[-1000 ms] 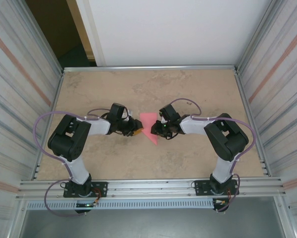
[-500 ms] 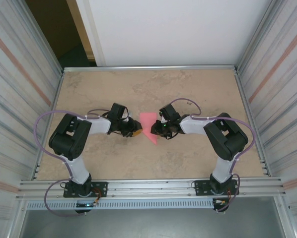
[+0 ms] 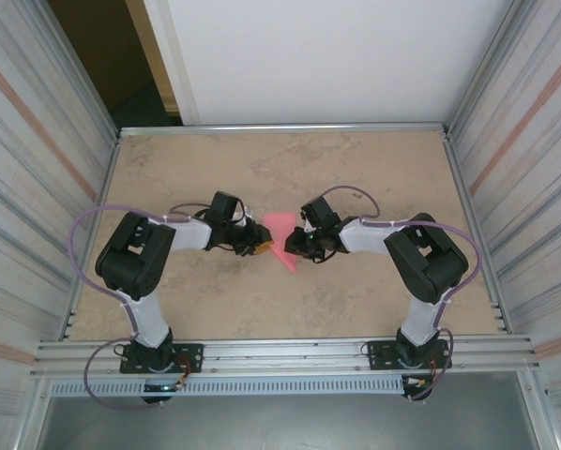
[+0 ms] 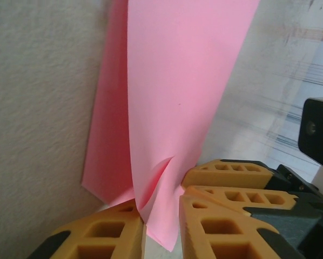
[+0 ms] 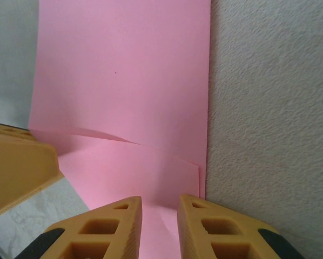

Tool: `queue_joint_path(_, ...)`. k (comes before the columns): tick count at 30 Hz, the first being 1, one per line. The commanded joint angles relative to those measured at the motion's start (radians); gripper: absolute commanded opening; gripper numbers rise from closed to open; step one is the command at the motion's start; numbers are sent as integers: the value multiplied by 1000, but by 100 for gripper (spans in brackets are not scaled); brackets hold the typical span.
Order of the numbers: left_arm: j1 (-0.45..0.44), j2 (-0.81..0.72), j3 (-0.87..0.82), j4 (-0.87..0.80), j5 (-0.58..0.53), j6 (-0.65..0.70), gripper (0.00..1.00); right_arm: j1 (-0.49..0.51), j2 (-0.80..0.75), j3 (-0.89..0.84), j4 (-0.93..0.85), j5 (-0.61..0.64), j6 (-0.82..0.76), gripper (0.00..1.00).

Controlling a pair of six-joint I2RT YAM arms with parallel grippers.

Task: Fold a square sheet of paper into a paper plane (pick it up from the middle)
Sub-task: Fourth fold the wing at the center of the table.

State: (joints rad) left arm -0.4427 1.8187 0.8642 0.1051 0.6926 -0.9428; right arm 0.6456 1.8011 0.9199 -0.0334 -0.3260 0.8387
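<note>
The square sheet of paper [image 3: 281,238] is a pink creased wedge on the table, its tip pointing toward the arms. My left gripper [image 3: 260,247] is at its left edge and my right gripper [image 3: 295,246] at its right edge. In the left wrist view the paper [image 4: 172,97] stands up in a fold; its lower corner hangs in the narrow gap of the left gripper [image 4: 161,218], buckled against one yellow finger [image 4: 105,234]. In the right wrist view the paper [image 5: 123,91] shows a folded flap, and the right gripper [image 5: 160,208] stands over it, slightly open.
The tan stone tabletop [image 3: 280,169] has free room behind and in front of the paper. Metal rails [image 3: 280,352] edge the near side, and corrugated walls [image 3: 37,187] close in left and right. The right gripper's yellow finger [image 4: 231,175] sits close beside my left fingers.
My left gripper has crept right against the paper's left edge, and its jaws have narrowed a little. The right arm has stayed put.
</note>
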Motion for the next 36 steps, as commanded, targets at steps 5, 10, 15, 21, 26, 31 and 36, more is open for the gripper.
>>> queue_joint_path(5,8,42,86,-90,39,98,24,-11,41,-14,-49,29,14,24)
queue_joint_path(10,22,70,123,-139,48,143,23,-11,37,-12,-49,29,10,24)
queue_joint_path(15,27,83,148,-174,61,172,20,-13,36,-9,-56,30,4,24)
queue_joint_path(21,33,85,177,-231,66,220,15,-14,25,-3,-63,32,-19,25)
queue_joint_path(26,35,82,205,-273,68,248,7,-14,3,4,-65,33,-50,27)
queue_joint_path(31,32,62,204,-280,47,222,2,-5,-68,16,-74,73,-129,33)
queue_joint_path(36,11,30,203,-295,-19,160,2,57,-174,23,-120,213,-232,41)
